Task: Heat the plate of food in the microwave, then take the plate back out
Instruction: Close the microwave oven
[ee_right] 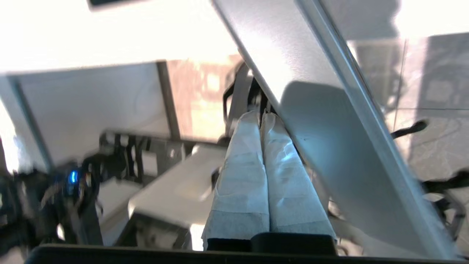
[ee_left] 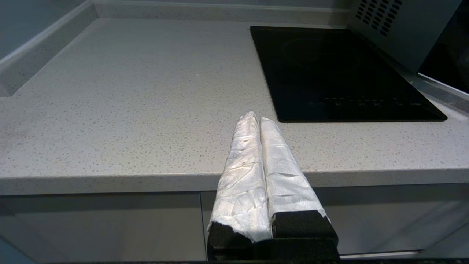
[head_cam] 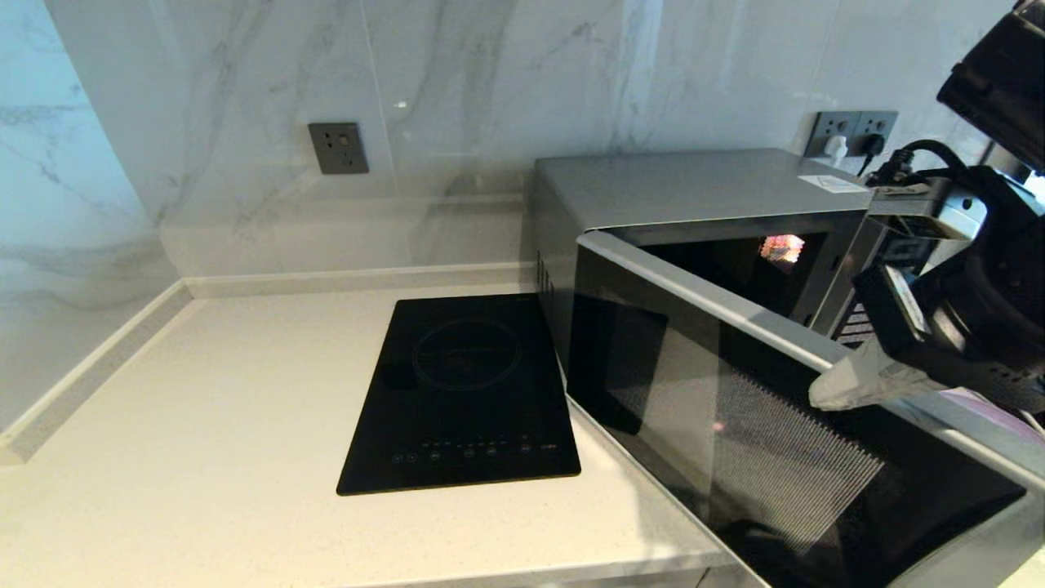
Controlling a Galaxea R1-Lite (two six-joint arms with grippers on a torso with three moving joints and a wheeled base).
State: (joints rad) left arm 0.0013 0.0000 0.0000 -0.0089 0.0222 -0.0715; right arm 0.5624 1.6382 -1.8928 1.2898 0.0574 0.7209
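Observation:
The silver-grey microwave (head_cam: 694, 184) stands at the back right, and its side also shows in the left wrist view (ee_left: 395, 25). Its dark glass door (head_cam: 735, 425) is swung partly open toward me, leaving the dark cavity (head_cam: 735, 269) visible. My right gripper (head_cam: 824, 392) is shut and empty, its white-wrapped tips resting at the door's top edge. The right wrist view has that gripper (ee_right: 260, 115) lying along the door's silver face (ee_right: 329, 146). A lilac sliver of the plate (head_cam: 984, 406) peeks out beyond the door under the right arm; the food is hidden. My left gripper (ee_left: 256, 117) is shut and empty, before the counter's front edge.
A flat black induction hob (head_cam: 465, 392) is set into the speckled white counter (head_cam: 229, 425) left of the microwave. A grey socket (head_cam: 338, 148) sits on the marble wall, and a plugged-in double socket (head_cam: 853, 131) is behind the microwave. A raised ledge runs along the counter's back and left.

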